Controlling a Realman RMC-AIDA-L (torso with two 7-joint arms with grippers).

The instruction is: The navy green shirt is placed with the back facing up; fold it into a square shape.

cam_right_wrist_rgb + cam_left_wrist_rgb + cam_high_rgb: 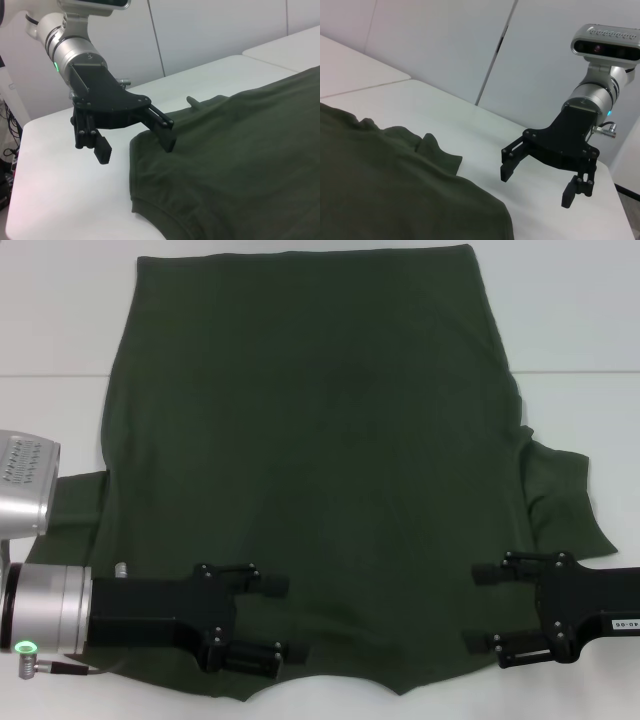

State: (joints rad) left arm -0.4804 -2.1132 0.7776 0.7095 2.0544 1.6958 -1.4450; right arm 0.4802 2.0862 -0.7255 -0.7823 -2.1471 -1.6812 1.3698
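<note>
The navy green shirt (320, 460) lies flat on the white table (580, 340), plain side up, with the neckline at the near edge. My left gripper (288, 618) is open over the near left part of the shirt. My right gripper (476, 608) is open over the near right part. The left wrist view shows the shirt (395, 190) and the right gripper (537, 186) open above the table beside the shirt. The right wrist view shows the shirt (240, 160) and the left gripper (135, 147) open, one finger over the fabric edge.
The right sleeve (560, 500) sticks out rumpled on the right; the left sleeve (80, 505) shows past my left arm. A seam (50, 375) crosses the table farther back. White walls stand behind the table in the wrist views.
</note>
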